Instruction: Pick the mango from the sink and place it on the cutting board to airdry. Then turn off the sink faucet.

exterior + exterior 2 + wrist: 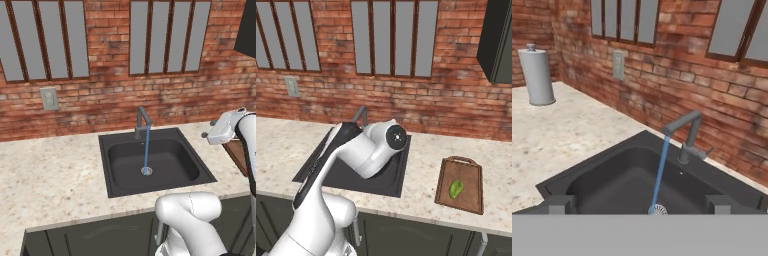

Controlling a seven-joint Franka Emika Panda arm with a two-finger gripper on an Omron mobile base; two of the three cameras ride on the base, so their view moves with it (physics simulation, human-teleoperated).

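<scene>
One mango [456, 188] on cutting board [471, 197], off end effector [640, 205].

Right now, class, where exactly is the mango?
In the right base view the mango lies on the cutting board, on the counter to the right of the sink.

The arm [331, 200] consists of smooth, glossy white, rounded link housings. One link carries a long black panel along its side. A joint end cap is a dark grey disc with a small light centre. The hand [639, 204] has two square grey finger tips.
</scene>
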